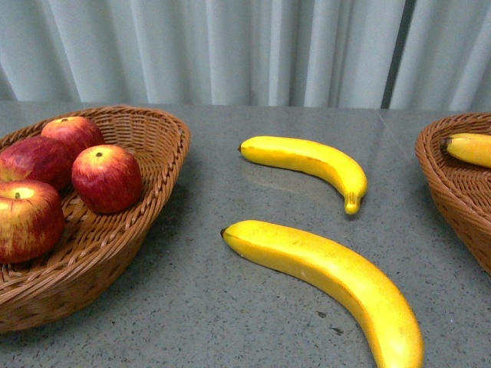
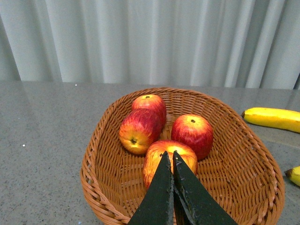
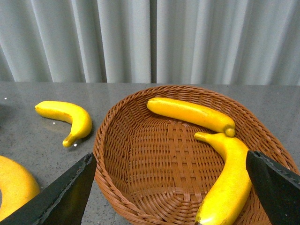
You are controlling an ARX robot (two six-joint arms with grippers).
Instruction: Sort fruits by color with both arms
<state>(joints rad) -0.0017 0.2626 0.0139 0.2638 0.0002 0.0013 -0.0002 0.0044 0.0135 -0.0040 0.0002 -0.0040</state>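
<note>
Several red apples (image 1: 106,177) lie in the left wicker basket (image 1: 157,142). Two bananas lie on the grey table between the baskets: a far one (image 1: 307,159) and a near one (image 1: 337,277). A banana (image 1: 469,148) rests in the right basket (image 1: 453,192). In the left wrist view my left gripper (image 2: 169,154) is shut and empty, above the nearest apple (image 2: 157,159) in the basket (image 2: 243,154). In the right wrist view my right gripper (image 3: 169,161) is open wide over the basket (image 3: 122,154), which holds two bananas (image 3: 190,112) (image 3: 227,178). Neither arm shows in the front view.
A grey-white curtain (image 1: 245,50) hangs behind the table. The grey table top (image 1: 222,307) runs between the two baskets. In the right wrist view the far loose banana (image 3: 68,119) and part of the near one (image 3: 14,187) lie beside the basket.
</note>
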